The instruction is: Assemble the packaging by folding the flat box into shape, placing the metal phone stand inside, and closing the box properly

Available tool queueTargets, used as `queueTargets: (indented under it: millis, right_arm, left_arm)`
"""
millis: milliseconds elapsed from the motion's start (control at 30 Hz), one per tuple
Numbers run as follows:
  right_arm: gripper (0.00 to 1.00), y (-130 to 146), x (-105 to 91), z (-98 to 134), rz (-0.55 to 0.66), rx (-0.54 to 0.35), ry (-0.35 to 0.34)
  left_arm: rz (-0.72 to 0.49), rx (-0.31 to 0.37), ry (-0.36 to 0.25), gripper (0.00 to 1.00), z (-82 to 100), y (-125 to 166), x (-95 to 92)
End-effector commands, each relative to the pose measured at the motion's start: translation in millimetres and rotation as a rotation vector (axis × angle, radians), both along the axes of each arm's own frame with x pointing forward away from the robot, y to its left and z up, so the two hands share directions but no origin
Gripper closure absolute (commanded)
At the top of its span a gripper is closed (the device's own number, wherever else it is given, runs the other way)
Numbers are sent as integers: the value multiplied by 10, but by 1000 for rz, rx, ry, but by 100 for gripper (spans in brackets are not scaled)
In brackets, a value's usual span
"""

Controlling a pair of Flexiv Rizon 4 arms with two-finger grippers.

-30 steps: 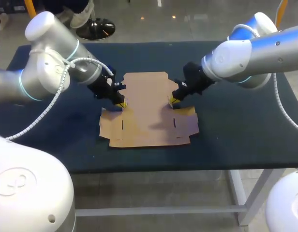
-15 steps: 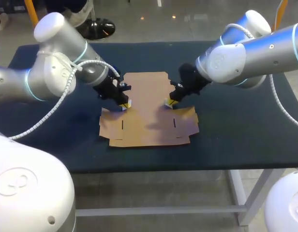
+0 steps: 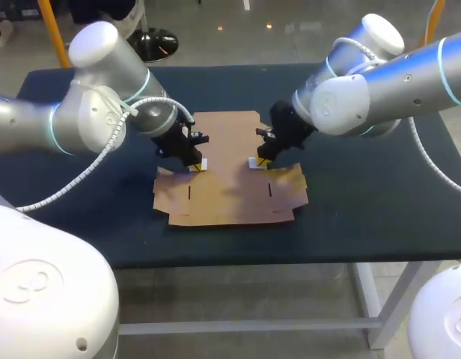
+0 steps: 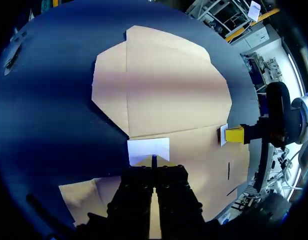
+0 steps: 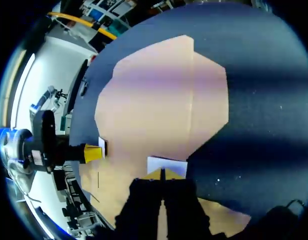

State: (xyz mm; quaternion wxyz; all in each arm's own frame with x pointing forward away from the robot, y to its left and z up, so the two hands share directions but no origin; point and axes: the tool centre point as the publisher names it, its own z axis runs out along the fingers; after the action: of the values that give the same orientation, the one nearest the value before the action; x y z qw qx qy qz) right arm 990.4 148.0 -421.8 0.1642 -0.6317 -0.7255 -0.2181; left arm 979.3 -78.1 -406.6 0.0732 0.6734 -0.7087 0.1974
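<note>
The flat brown cardboard box (image 3: 227,179) lies unfolded mid-table. My left gripper (image 3: 194,164) is shut, its tips down on the box's left side against a small flap (image 3: 203,164) turned over to show white. Mirroring it on the other side, my right gripper (image 3: 260,161) is shut against another white flap (image 3: 252,161). In the left wrist view the shut left gripper (image 4: 154,161) touches its white flap (image 4: 148,148), with the right gripper (image 4: 235,134) across the cardboard (image 4: 169,90). The right wrist view shows the right gripper (image 5: 161,173) at its flap (image 5: 166,165). No phone stand is in view.
The dark blue table (image 3: 365,202) has bare cloth to the left, right and front of the cardboard. Both arms lean in over the table's back half from either side.
Both grippers have moved inward toward the box's middle. The two small side flaps have turned over with them and now show their white undersides.
</note>
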Motion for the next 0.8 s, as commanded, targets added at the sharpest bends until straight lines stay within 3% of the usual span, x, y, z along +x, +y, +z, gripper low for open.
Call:
queueTargets:
  millis: [33, 333, 800]
  right_arm:
    - [100, 28, 59, -116, 0, -17, 33]
    - [100, -18, 34, -123, -12, -21, 46]
    - [100, -334, 39, 273, 8, 144, 10]
  left_arm:
    - [18, 45, 20, 100, -58, -19, 38]
    - [42, 55, 52, 100, -64, 45, 20]
    - [6, 8, 39, 100, 298, 181, -39]
